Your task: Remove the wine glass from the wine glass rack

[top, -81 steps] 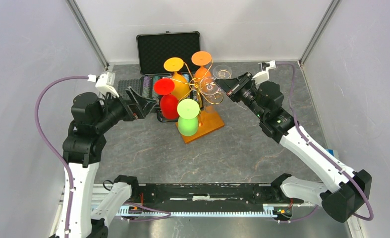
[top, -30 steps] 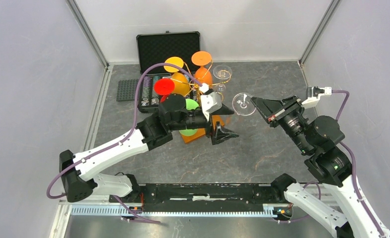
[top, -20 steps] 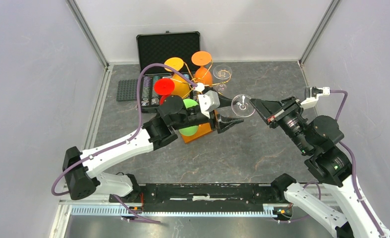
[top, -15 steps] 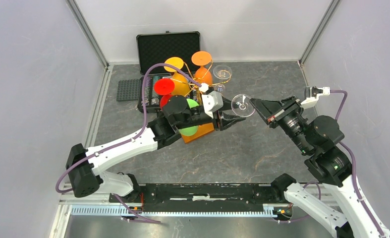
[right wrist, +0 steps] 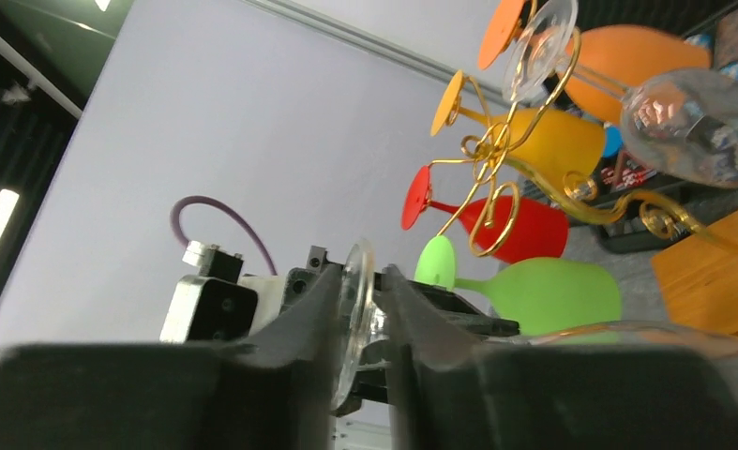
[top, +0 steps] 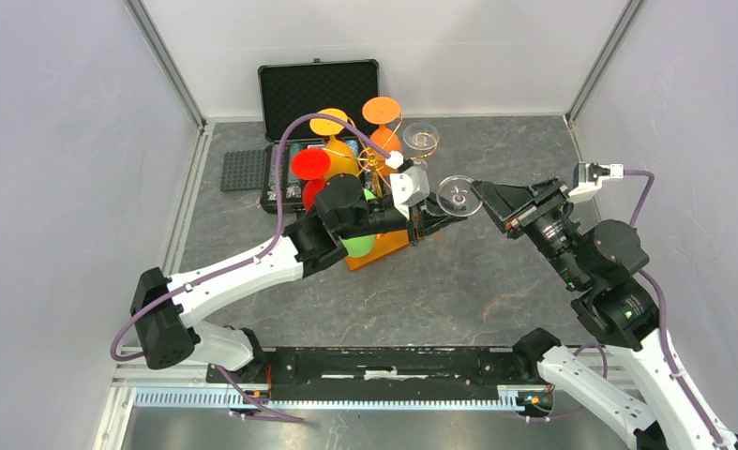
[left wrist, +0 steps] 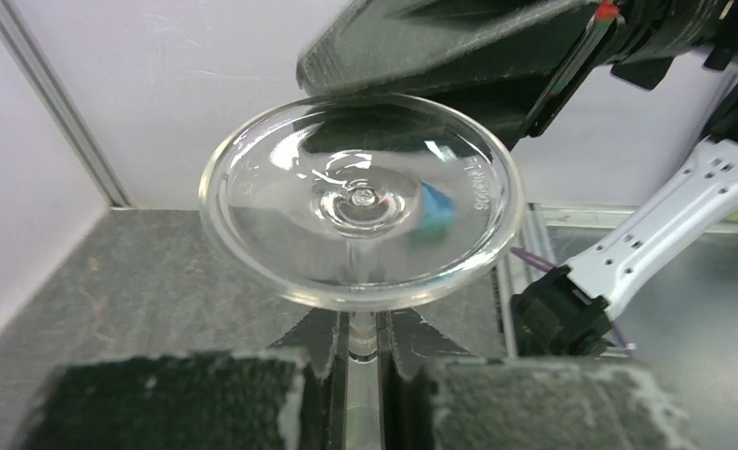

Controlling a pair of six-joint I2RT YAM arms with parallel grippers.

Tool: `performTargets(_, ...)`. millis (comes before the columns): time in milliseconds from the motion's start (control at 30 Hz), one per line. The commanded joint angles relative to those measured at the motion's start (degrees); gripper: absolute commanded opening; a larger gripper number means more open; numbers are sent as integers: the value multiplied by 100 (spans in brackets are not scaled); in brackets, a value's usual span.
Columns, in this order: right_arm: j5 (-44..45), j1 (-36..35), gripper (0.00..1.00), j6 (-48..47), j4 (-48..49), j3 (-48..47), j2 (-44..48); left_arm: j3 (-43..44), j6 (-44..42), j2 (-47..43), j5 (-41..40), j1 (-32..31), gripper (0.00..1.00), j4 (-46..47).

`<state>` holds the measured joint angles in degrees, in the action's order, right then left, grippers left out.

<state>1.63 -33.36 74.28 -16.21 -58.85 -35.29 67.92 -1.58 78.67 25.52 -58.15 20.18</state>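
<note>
Glass removal looks nearly done: the wine glass (top: 456, 195) hangs in mid-air just right of the rack (top: 390, 246), free of its golden hooks. My right gripper (right wrist: 360, 305) is letting go of the rim of the foot, and my left gripper (left wrist: 363, 352) is clamped on the stem behind it. I judge only the setting down remains.

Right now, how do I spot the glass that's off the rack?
Find the golden wine glass rack. Just right of it, the left end effector holds the clear wine glass by its stem. It's the only glass not hanging up.
</note>
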Motion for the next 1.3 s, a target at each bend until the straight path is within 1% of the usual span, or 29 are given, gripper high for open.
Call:
performTargets(0,-1,-25,50,-439,324,33,-80,365,655,-72,-402,-33,2,215)
performTargets(33,117,-21,69,-598,307,30,-75,400,775,-94,-572,-36,2,183)
performTargets(100,439,-21,91,-881,272,89,-20,494,966,-143,-917,-31,2,45)
performTargets(133,565,-21,96,-1029,267,131,39,547,1037,-164,-1080,-36,2,-32)
performTargets(167,739,-21,98,-1200,267,200,117,613,1112,-194,-1294,-35,2,-119)
performTargets(333,1261,-21,98,-2182,616,650,770,1022,1636,-267,-2080,-38,2,-695)
performTargets(467,1310,-21,98,-2900,804,1003,1250,1520,2693,-219,-2647,25,2,-1155)
performTargets(533,1158,-21,98,-2972,916,1191,1434,1740,3288,-203,-2725,111,2,-1292)
performTargets(667,596,-22,98,-2887,1130,1300,1472,1923,4136,-251,-2636,296,2,-1315)
performTargets(767,6,-23,98,-2683,1558,1472,1343,1964,4599,-297,-2665,463,2,-1303)
performTargets(800,-142,-16,98,-2619,1839,1530,1299,1964,4704,-322,-2666,514,2,-1302)
performTargets(967,-1161,-21,98,-1913,2626,1775,976,1772,5097,-537,-2883,809,2,-1166)
performTargets(1033,-1404,-21,98,-1657,2987,1853,867,1665,5203,-601,-2911,887,2,-1051)
performTargets(1167,-1620,-21,97,-1425,3256,1859,688,1535,5353,-657,-2927,1012,2,-942)
performTargets(1200,-1647,-22,93,-1394,3311,1867,649,1506,5386,-672,-2875,1049,2,-906)
performTargets(1267,-1719,-21,78,-1256,3535,1927,582,1426,5443,-705,-2834,1073,2,-819)
